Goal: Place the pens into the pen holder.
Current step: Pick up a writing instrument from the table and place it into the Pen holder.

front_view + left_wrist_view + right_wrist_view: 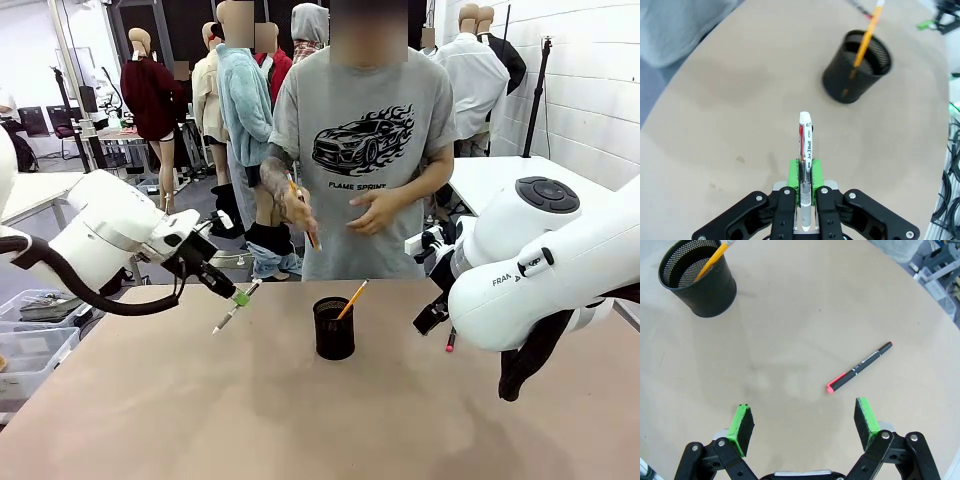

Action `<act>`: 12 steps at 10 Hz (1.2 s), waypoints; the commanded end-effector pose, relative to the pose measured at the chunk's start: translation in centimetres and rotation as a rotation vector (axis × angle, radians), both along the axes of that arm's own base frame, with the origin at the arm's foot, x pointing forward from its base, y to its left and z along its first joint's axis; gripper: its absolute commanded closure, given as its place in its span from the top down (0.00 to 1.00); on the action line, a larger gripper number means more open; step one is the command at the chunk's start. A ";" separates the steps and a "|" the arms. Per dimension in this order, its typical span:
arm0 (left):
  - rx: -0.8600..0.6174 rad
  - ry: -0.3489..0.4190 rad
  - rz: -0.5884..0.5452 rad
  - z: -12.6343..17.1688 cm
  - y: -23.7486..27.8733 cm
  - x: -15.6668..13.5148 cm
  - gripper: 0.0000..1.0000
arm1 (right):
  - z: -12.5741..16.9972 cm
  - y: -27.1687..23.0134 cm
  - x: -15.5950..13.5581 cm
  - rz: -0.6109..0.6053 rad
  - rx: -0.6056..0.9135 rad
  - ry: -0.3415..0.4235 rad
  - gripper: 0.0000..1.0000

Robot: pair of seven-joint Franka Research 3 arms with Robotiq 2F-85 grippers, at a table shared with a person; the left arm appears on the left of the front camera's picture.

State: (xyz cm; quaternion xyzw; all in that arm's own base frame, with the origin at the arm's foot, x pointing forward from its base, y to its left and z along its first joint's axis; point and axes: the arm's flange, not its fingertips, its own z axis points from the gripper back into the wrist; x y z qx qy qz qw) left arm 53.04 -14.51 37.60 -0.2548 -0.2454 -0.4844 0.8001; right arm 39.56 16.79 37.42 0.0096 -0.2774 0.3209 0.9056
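My left gripper [240, 297] [805, 175] is shut on a white pen [228, 313] [805, 145], which hangs tip-down above the table, left of the pen holder. The pen holder [333, 328] [857, 67] [699, 282] is a black mesh cup at the table's middle, with a yellow pencil [351, 299] [867, 37] [712, 260] leaning in it. A dark pen with a red-pink tip [451, 340] [860, 367] lies flat on the table to the right. My right gripper [804, 415] hovers open just short of it, with nothing between its fingers.
A person in a grey shirt stands at the far edge, one hand [297, 208] holding another yellow pencil above the table. Plastic bins [30, 340] sit off the table's left side. Bare tabletop [250, 410] lies in front of the holder.
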 end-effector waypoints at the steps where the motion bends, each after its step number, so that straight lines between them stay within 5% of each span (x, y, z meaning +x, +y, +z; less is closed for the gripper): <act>1: -0.055 0.012 -0.088 -1.0 2.4 -1.3 0.00 | 0.0 0.0 -0.1 0.000 0.000 0.001 1.00; 3: -0.004 -0.025 -0.034 0.5 6.5 -2.4 0.00 | 0.0 0.0 -0.1 0.000 0.000 0.001 1.00; 7: -0.112 -0.195 0.060 5.8 18.0 -9.2 0.00 | 0.0 0.0 -0.1 0.000 0.000 0.001 1.00; 10: -0.222 -0.331 0.077 5.6 23.6 -14.1 0.00 | 0.0 0.0 -0.1 0.000 0.000 0.001 1.00; 12: -0.266 -0.351 0.063 5.0 23.4 -14.5 0.00 | 0.0 0.0 -0.1 0.000 0.000 0.001 1.00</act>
